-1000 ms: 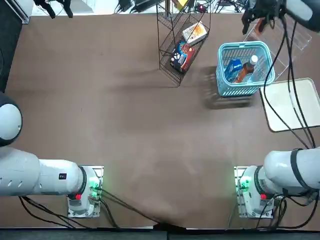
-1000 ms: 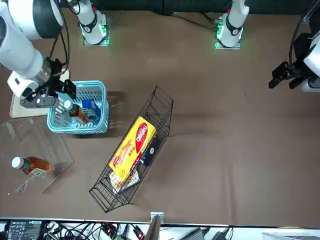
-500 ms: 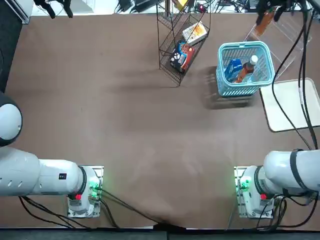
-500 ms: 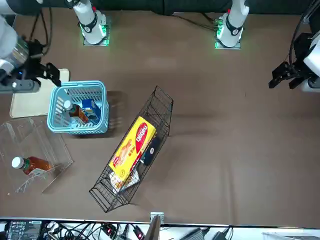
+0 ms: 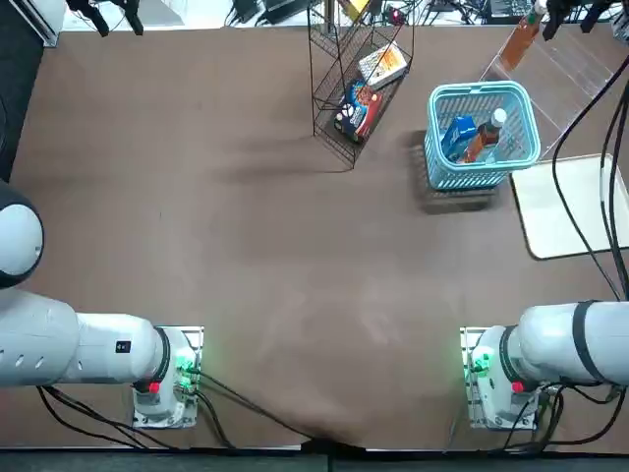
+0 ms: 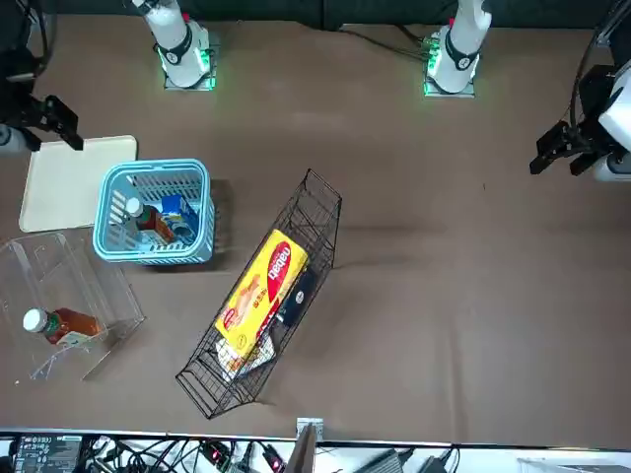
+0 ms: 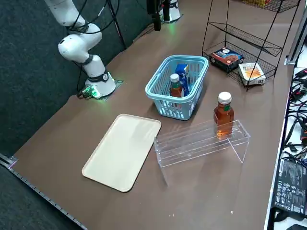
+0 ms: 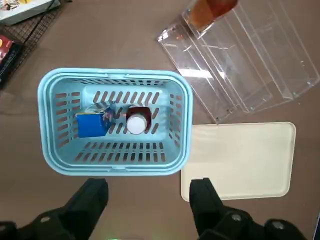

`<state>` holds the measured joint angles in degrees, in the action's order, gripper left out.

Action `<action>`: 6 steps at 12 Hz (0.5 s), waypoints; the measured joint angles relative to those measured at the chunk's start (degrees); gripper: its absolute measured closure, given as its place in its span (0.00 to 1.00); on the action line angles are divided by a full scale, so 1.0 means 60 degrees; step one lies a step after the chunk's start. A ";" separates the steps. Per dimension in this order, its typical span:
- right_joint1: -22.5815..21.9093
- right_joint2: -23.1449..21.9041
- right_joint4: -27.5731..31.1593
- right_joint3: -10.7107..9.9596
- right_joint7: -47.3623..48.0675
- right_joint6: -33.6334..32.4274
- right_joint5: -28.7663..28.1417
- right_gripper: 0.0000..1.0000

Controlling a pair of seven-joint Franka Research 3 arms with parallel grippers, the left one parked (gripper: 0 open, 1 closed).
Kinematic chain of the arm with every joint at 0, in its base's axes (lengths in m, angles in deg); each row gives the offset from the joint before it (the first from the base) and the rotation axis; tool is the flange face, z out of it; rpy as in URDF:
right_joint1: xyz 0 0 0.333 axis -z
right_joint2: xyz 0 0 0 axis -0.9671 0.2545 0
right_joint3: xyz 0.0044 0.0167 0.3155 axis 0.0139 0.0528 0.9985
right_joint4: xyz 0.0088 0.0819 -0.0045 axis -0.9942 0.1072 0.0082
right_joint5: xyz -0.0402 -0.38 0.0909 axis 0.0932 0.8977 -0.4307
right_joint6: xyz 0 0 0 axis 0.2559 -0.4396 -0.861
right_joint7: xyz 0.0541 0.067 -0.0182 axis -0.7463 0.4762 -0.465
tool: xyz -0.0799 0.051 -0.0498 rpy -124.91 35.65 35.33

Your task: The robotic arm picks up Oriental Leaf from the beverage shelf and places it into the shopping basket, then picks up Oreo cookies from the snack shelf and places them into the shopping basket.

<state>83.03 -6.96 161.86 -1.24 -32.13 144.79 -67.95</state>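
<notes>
Light turquoise plastic is forming the shopping basket [image 8: 115, 170], which is sitting on the table [image 6: 414, 296] ahead of and below the right gripper [image 8: 150, 200], farther out from the robot's bases. The gripper is hovering above the table with its fingers spread well apart, released and grasping nothing. Inside the basket, ahead of the gripper, the Oriental Leaf [image 7: 176, 87] is resting with its white cap up, and the blue Oreo cookies [image 8: 92, 124] are lying near it, toward the robot's left. A cream tray [image 7: 122, 151] is lying flat ahead of the gripper, toward the robot's right from the basket. Farther ahead than the tray, the clear acrylic beverage shelf [image 7: 192, 146] is carrying a second reddish-brown bottle [image 7: 224, 117], which is standing upright under its own white cap. Well apart from the gripper, ahead and toward the robot's left, the black wire snack shelf [image 7: 242, 36] is holding a yellow pack [image 6: 261, 294], a dark red-and-black pack [image 7: 227, 58] and a cream-and-orange box [image 7: 252, 73]. Black cables [image 5: 614, 211] are trailing along the working robotic arm [image 5: 560, 339], whose base is standing on the table behind the gripper.
</notes>
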 joint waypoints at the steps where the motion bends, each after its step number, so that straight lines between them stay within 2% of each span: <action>1: -0.0201 -0.0022 0.0002 -0.0312 -0.0060 0.0000 -0.0005 0.00; 2: -0.0467 -0.0018 0.0047 -0.0742 -0.0095 0.0008 -0.0010 0.00; 4: -0.0579 0.0003 0.0127 -0.0925 -0.0102 0.0060 -0.0012 0.00; 6: -0.0606 0.0031 0.0181 -0.0947 -0.0094 0.0111 -0.0013 0.00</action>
<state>79.40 -6.77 162.95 -6.92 -32.69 145.46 -68.03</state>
